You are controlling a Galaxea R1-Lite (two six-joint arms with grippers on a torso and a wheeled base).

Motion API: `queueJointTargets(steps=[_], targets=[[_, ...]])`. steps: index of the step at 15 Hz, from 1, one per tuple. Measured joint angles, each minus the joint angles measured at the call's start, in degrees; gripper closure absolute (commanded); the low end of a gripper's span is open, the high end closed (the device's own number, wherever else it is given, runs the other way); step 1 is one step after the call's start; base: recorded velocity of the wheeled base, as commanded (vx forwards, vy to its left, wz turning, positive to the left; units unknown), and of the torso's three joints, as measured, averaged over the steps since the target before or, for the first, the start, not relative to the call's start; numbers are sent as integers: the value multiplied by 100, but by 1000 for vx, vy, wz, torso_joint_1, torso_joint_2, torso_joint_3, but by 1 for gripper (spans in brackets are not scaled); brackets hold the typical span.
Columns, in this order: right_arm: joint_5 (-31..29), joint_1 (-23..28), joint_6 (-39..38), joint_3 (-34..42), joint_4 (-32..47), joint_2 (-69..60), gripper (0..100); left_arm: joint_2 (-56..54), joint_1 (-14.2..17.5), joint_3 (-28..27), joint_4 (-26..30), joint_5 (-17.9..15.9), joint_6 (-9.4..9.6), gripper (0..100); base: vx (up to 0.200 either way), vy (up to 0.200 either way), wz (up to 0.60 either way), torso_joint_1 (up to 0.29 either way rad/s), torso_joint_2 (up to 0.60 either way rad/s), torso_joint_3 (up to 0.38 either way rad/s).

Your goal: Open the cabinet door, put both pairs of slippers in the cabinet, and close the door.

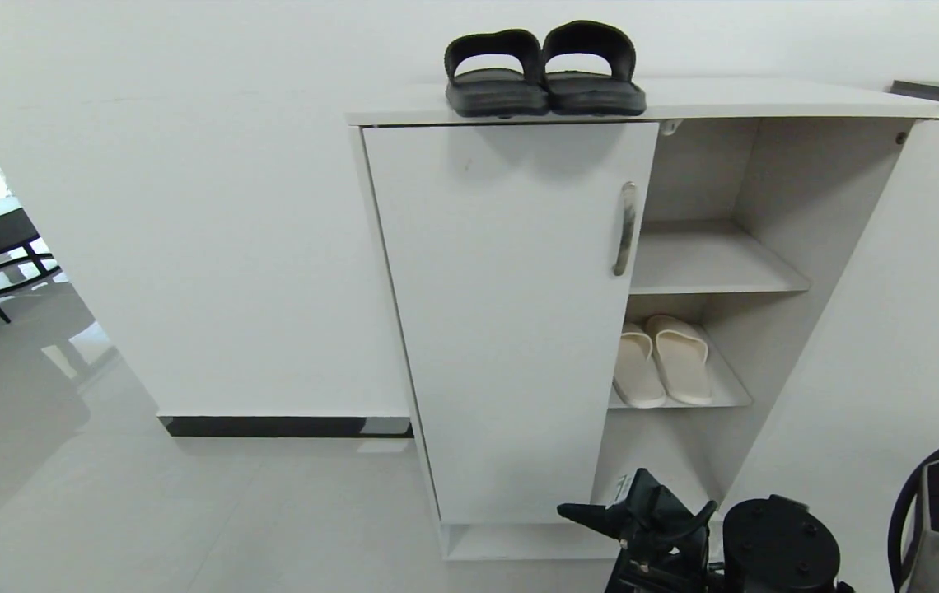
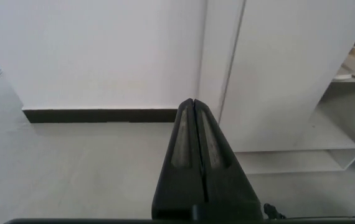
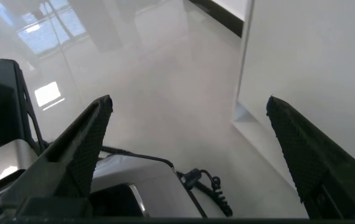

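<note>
Jaws of the left gripper point(image 2: 194, 104) are being held pressed together; those of the right gripper point(image 3: 189, 102) are being held wide apart. Black moulded slippers point(image 1: 545, 70) are being carried atop the white cabinet point(image 1: 766, 99); smooth cream slippers point(image 1: 661, 360) are being housed on its lower shelf point(image 1: 731, 389), right door point(image 1: 889, 329) standing open.

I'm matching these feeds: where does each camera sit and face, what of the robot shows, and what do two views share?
Head view: on the head, facing forward-down at the cabinet topped by black slippers; an arm's end below.
Left wrist view: on that wrist, facing wall, floor and cabinet past the shut left gripper.
Right wrist view: on that wrist, facing the floor through the open right gripper.
Shared: head and left wrist views show the cream slippers.
</note>
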State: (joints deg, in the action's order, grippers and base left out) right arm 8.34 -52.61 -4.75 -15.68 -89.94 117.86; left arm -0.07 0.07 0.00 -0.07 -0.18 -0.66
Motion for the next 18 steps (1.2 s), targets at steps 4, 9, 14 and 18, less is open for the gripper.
queueJointTargets(steps=[4, 9, 14, 18], targets=[[-5, -33, -4, 2, -2, 11, 0, 0, -5, 0, 0, 5, 12, 100, 0, 0, 0, 0, 0, 0], [0, -35, -15, 0, 2, 52, 0, 0, 0, 0, 0, 0, 11, 100, 0, 0, 0, 0, 0, 0], [-7, -28, -17, -6, -2, 100, 0, 0, 0, 0, -6, 0, 6, 100, 0, 0, 0, 31, -152, -143], [-11, -35, -9, -6, -7, 121, 0, 0, 0, 0, -2, 0, 9, 100, 0, 0, 0, 156, -449, -299]])
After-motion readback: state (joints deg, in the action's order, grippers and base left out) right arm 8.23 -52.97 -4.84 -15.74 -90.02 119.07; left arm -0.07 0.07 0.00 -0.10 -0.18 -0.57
